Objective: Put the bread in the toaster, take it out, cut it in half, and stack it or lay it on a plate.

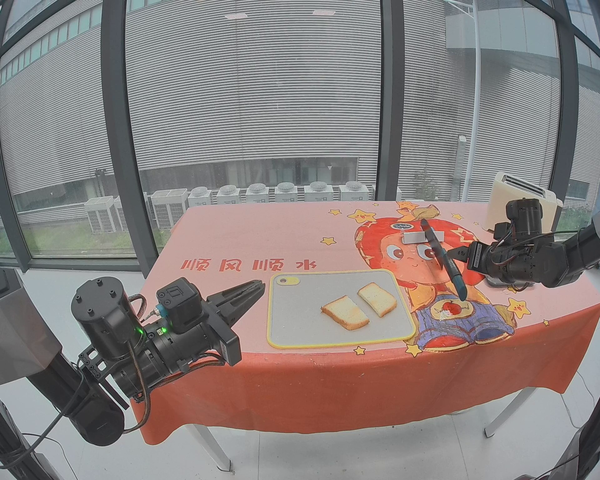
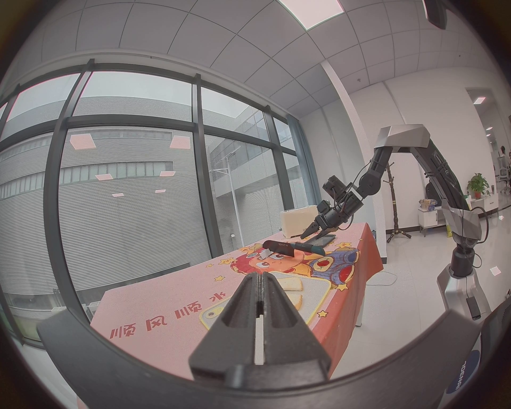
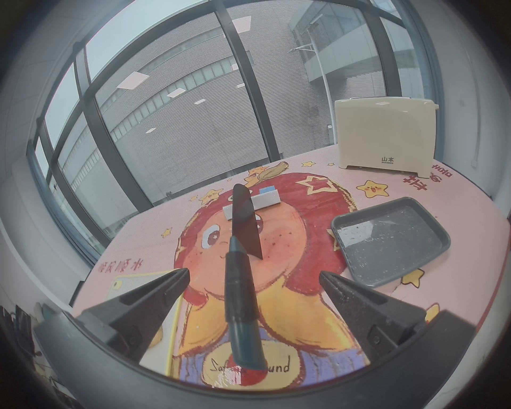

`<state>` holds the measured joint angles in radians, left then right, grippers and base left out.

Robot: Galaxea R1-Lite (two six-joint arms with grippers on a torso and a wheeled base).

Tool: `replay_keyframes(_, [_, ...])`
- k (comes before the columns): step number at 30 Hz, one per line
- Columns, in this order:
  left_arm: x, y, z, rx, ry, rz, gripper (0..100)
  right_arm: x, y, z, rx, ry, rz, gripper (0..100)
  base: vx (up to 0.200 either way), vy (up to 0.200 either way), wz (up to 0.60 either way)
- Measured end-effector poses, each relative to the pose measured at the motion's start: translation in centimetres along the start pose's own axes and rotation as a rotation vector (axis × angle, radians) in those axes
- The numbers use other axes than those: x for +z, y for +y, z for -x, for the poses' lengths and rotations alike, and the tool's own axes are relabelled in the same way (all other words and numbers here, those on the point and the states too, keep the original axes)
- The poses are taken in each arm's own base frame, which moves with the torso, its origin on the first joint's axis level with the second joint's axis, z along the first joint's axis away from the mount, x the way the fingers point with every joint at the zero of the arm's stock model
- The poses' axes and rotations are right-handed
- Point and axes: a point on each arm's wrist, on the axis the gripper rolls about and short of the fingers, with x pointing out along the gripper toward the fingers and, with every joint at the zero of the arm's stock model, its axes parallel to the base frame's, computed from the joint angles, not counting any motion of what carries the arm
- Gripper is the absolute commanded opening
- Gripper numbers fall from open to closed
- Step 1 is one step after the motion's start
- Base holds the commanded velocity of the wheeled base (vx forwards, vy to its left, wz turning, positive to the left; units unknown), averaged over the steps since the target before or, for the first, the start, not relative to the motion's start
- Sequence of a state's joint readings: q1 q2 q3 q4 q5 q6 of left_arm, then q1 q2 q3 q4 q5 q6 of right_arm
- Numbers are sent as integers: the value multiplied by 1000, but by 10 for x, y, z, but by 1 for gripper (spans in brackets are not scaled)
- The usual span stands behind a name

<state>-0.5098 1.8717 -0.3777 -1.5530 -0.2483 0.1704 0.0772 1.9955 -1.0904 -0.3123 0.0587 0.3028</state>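
Holding the right gripper's [image 3: 254, 276] fingers [image 3: 154, 303] spread wide either side of the knife [image 1: 444, 259], not touching it, near the grey tray [image 3: 391, 239] and toaster [image 3: 386, 136]. Pressing the left gripper's [image 2: 261, 279] fingers [image 2: 287, 319] together on nothing, by the table's [image 1: 250, 244] near-left edge. Showing both bread halves [image 1: 345, 312] [image 1: 377, 299] lying side by side on the cutting board [image 1: 300, 312].

bread halves [image 1: 345, 312] 2 | knife [image 1: 445, 260] 1 | board [image 1: 294, 325] 1 | toaster [image 1: 522, 190] 1 | tray [image 3: 391, 239] 1

You get bright, even daylight from windows [image 1: 250, 94] across upper frame; ceiling panel [image 2: 311, 10] glares; wrist views bend, darken at edges.
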Motion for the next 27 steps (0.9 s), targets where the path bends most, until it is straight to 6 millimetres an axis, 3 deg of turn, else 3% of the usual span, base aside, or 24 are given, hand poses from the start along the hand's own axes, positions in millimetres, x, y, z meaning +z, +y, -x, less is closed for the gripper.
replay_keyframes(15, [-4, -1, 6, 5, 27, -31, 0, -3, 11, 33, 22, -23, 111, 100, 0, 0, 0])
replay_keyframes(27, [-3, -1, 7, 5, 23, -33, 0, -8, 25, 40, 60, -20, 151, 100, 0, 0, 0])
